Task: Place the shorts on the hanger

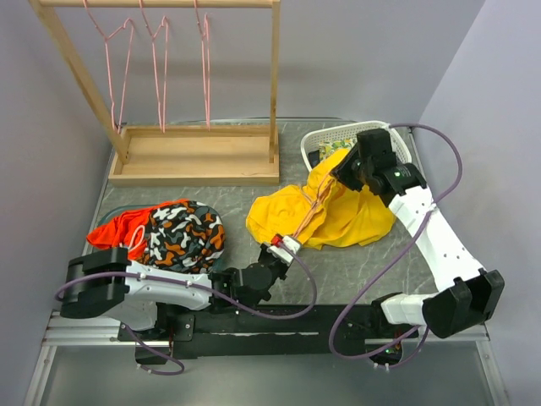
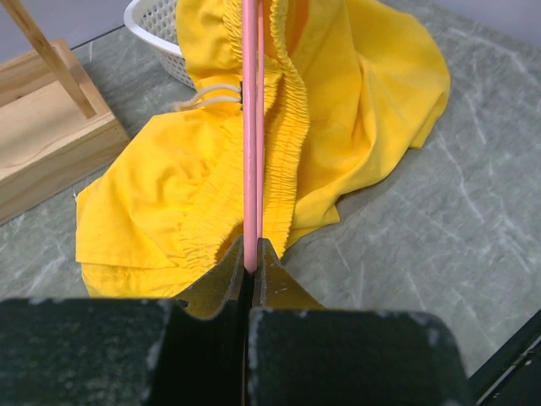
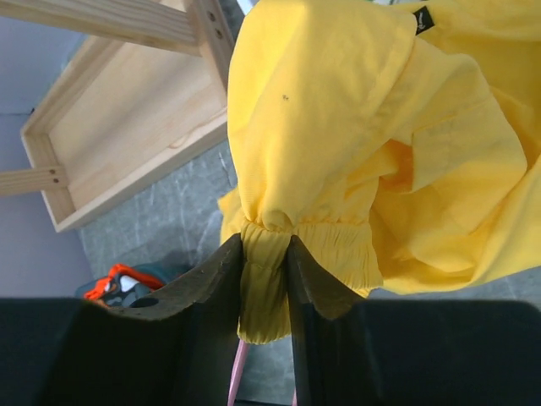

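Note:
The yellow shorts [image 1: 338, 211] lie partly on the table's middle right, one part lifted. My right gripper [image 1: 345, 172] is shut on their gathered waistband [image 3: 265, 279] and holds it raised. A pink wire hanger [image 1: 306, 216] runs from my left gripper [image 1: 279, 247] up across the shorts. In the left wrist view my left gripper [image 2: 252, 264] is shut on the hanger [image 2: 251, 127], which stretches away over the waistband [image 2: 279, 144]. A bit of pink wire [image 3: 237, 372] shows below the waistband in the right wrist view.
A wooden rack [image 1: 190, 152] with three more pink hangers [image 1: 156, 59] stands at the back left. A white basket [image 1: 334, 139] with a printed cloth sits behind the shorts. A black-orange-white patterned garment [image 1: 173, 233] lies at the front left.

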`<state>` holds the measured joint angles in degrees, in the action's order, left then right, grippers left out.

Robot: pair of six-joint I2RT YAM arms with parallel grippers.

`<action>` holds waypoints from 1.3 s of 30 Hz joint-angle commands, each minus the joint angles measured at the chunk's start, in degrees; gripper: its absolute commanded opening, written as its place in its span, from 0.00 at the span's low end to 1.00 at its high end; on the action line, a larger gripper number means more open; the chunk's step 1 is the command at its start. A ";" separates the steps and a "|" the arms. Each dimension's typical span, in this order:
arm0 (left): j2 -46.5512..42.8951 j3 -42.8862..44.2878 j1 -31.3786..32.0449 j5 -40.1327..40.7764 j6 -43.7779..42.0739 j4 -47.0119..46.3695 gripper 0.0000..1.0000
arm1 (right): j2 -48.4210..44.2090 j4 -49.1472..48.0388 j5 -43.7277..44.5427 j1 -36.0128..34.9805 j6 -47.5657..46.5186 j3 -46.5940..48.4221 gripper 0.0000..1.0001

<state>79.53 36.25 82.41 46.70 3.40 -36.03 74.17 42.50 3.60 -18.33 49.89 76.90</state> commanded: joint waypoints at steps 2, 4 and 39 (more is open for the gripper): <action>1.51 4.35 -0.06 1.91 -1.64 -7.39 0.01 | -6.22 -2.59 -1.39 0.31 -0.32 -7.72 0.28; 2.30 5.05 -0.41 1.91 -0.68 -6.86 0.01 | -8.60 -2.86 -1.40 0.22 -0.67 -10.71 0.21; 8.42 22.54 -12.80 -16.74 33.07 54.21 0.54 | -22.84 -11.65 -7.90 1.72 -9.03 -21.53 0.00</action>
<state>82.28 53.45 70.19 29.39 34.41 6.61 53.84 35.05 -2.96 -16.82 41.01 56.62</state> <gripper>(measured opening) 0.547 0.205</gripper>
